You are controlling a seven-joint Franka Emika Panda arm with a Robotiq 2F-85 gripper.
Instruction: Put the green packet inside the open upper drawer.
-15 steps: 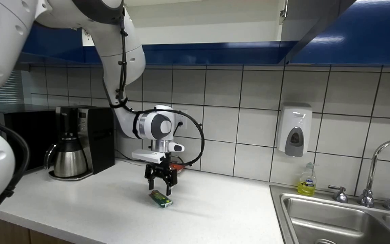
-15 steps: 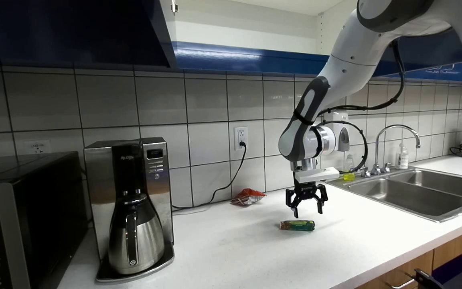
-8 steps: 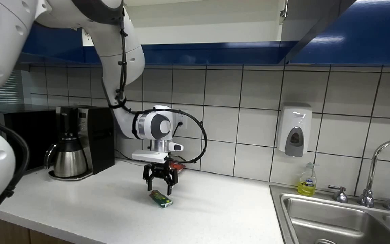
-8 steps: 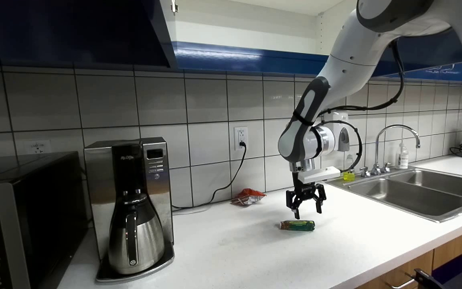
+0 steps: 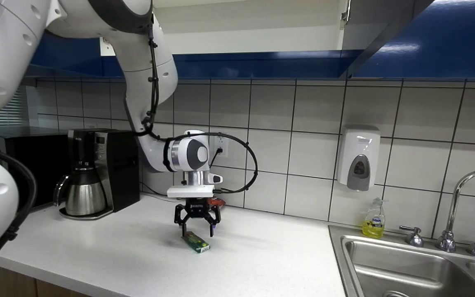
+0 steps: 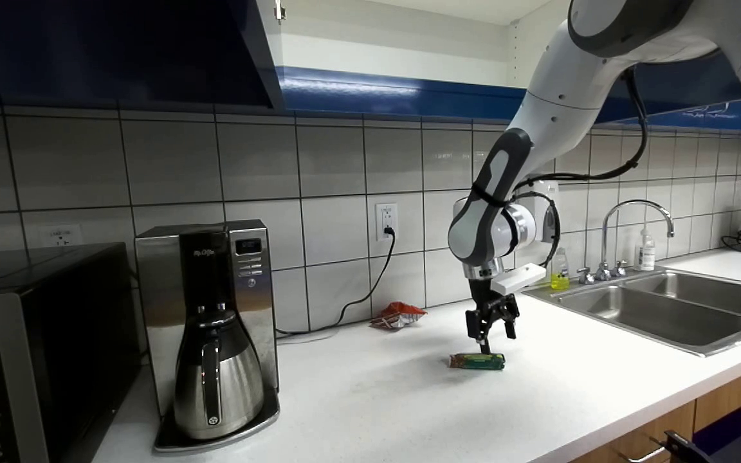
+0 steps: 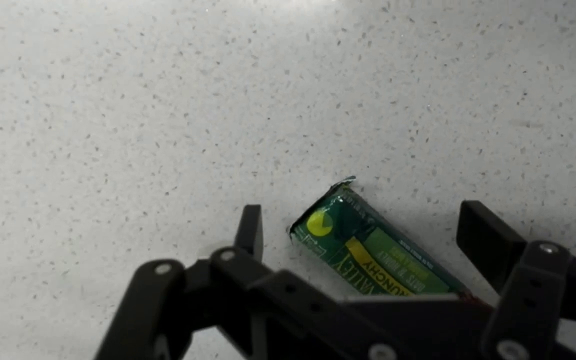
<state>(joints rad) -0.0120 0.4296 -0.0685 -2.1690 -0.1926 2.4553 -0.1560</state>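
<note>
The green packet (image 5: 196,242) lies flat on the white counter, and it also shows in an exterior view (image 6: 477,361). In the wrist view the packet (image 7: 363,250) lies diagonally between the two fingers, with its lower end hidden behind the gripper. My gripper (image 5: 198,235) is open and empty, pointing down just above the packet; it also shows in an exterior view (image 6: 498,344) and the wrist view (image 7: 360,220). No finger clearly grips the packet. The open upper drawer, an overhead compartment with a blue front edge (image 5: 258,64) and pale inside (image 6: 396,51), is high above the counter.
A coffee maker (image 6: 216,334) and a black microwave (image 6: 49,347) stand on the counter. A red crumpled wrapper (image 6: 398,316) lies near the tiled wall. A soap dispenser (image 5: 359,159), a soap bottle (image 5: 373,220) and a metal sink (image 5: 398,264) are at the sink end.
My gripper has turned about its vertical axis. The packet has not moved. The fingers stay open.
</note>
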